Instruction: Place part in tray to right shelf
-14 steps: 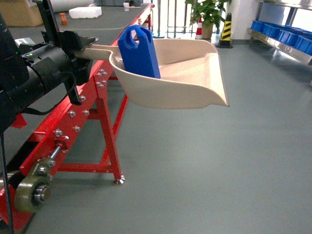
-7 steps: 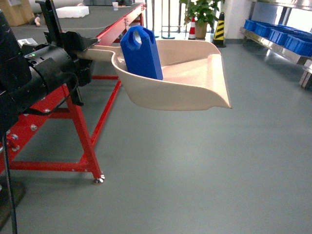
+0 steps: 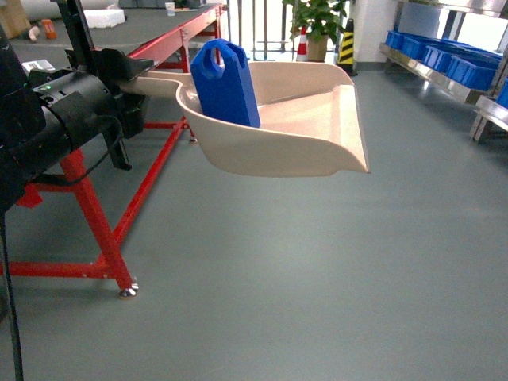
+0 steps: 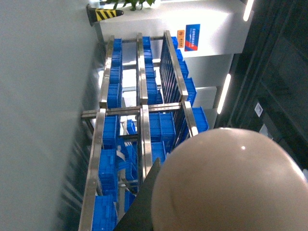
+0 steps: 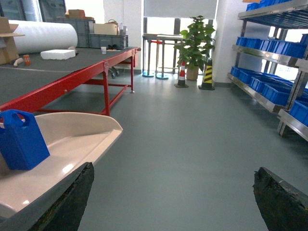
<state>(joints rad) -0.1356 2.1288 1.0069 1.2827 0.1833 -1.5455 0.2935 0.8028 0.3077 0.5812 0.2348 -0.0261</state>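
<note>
Red conveyor frame further left, part upright in tray

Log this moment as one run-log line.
left gripper: shut on tray handle | tray: held level | part: upright in tray | right gripper: open | shelf: far right

Open grey floor ahead; red conveyor frame crowding the left, steel shelf lining the right.
</note>
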